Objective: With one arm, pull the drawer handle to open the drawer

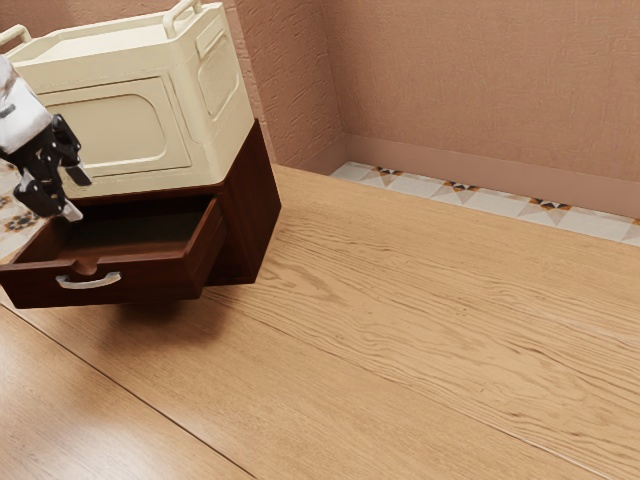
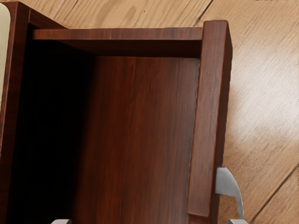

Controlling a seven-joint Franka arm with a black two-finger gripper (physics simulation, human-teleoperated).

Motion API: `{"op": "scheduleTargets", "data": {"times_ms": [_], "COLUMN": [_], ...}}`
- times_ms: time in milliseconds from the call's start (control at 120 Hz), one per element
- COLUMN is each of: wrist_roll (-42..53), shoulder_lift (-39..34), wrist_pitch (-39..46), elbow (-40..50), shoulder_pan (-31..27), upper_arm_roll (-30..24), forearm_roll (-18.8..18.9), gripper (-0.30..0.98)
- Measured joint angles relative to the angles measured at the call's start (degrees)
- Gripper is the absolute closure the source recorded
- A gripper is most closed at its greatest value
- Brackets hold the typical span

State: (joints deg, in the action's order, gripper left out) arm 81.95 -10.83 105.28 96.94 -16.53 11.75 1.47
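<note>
- In the exterior view, the dark wood cabinet (image 1: 252, 215) stands on the pale wood-grain surface (image 1: 400, 330), with its drawer (image 1: 150, 283) pulled well out, so the dark inside shows from above.
- The drawer handle (image 1: 88, 284), a curved silvery bar, is fixed to the outer face of the drawer's front panel, just below a rounded notch in the top edge.
- The black gripper (image 1: 75, 195) hangs at the exterior view's left, above the drawer's opening and behind the front panel; it stands open, its fingers spread, and the handle lies outside them.
- A cream box (image 1: 125, 125) with raised carrying grips sits on top of the cabinet.
- Beyond the surface are a pinkish-brown textured wall (image 1: 480, 90) and a strip of patterned tiles (image 1: 430, 187).
- In the wrist view, the hand looks down into the drawer: the reddish-brown bottom, one side wall and the thick front panel show, while the part nearest the cabinet is in deep shadow.
- The handle juts from the panel's outer side, over the wood-grain surface.
- Two pale fingertips show well apart, one over the drawer's interior and the other near the handle.
</note>
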Motion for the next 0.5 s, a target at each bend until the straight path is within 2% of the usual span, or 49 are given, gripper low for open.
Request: {"op": "scheduleTargets", "data": {"times_ms": [83,158,267,358,500], "wrist_roll": [-2.36,-5.93,-13.48,-19.97,-28.04], "shoulder_lift": [8.69,13.05,14.27,14.34,14.27], "wrist_pitch": [-7.56,-13.31,-18.69,-21.47,-23.84], "elbow": [-10.88,-15.33,-16.66,-16.80,-16.84], "shoulder_pan": [-0.27,0.08,0.10,1.92,0.88], "upper_arm_roll": [-1.60,-3.45,-7.70,-8.03,-8.35], "forearm_roll": [-0.10,-0.36,-0.68,-2.24,-3.34], "gripper": [0.18,0.13,0.08,0.05,0.03]}}
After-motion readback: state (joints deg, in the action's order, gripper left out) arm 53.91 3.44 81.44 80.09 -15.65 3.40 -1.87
